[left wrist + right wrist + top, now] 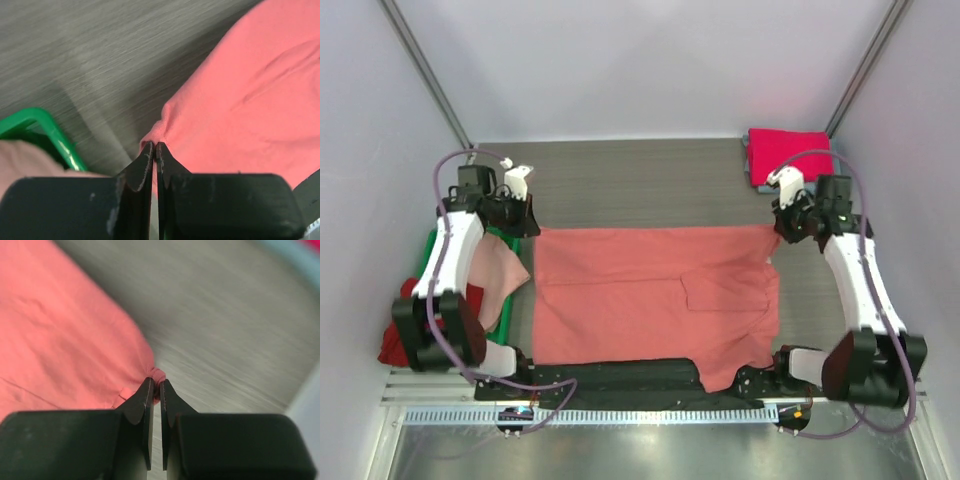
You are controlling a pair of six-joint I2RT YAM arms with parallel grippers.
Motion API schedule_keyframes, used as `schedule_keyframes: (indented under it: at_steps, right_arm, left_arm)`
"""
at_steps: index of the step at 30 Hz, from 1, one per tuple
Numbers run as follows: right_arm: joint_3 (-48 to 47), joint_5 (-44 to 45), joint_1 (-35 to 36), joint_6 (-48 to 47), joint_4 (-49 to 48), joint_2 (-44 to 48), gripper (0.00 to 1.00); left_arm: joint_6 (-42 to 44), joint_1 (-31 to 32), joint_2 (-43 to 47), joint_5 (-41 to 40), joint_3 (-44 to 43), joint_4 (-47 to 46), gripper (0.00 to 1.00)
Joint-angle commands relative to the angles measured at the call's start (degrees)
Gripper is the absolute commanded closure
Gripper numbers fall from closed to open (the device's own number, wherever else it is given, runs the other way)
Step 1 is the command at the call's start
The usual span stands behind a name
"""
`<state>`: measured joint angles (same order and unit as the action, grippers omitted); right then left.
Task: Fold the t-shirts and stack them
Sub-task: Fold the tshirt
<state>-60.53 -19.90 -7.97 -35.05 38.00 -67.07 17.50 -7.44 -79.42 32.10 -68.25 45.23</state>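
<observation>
A salmon-coral t-shirt (650,290) is held up off the table by its far corners, its lower hem hanging over the near edge. My left gripper (527,228) is at its far left corner. In the left wrist view the jaws (154,145) are pressed together on a bunched tip of the salmon cloth (240,95). My right gripper (783,232) is at the far right corner. In the right wrist view it (156,382) is shut on a small puckered fold of the same shirt (65,340). A folded magenta t-shirt (788,155) rests at the back right.
A green bin (507,318) stands off the table's left edge, its rim (47,125) showing in the left wrist view. A pale pink shirt (495,272) and a dark red one (395,345) are in it. A black strip (620,378) runs along the near edge.
</observation>
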Motion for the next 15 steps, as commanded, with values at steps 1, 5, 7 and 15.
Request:
schedule_keyframes:
  at_steps: [1, 5, 7, 15]
  right_arm:
    - [1.6, 0.1, 0.2, 0.2, -11.9, -8.4, 0.99]
    - [-4.7, 2.0, 0.3, 2.5, -17.0, -23.2, 0.99]
    - [-10.2, 2.9, 0.3, 2.4, -18.1, -30.5, 0.99]
    - [-29.5, 5.9, 0.4, 1.6, -18.8, -50.4, 0.99]
  left_arm:
    - [-0.4, 0.1, -9.1, -0.5, -5.1, -7.1, 0.98]
    - [-2.8, -0.2, -20.1, -3.9, -10.1, -8.4, 1.00]
    - [-3.9, -0.3, -23.1, -5.1, -11.6, -11.0, 1.00]
    - [-7.6, -0.4, -34.7, -7.0, -23.1, -12.0, 1.00]
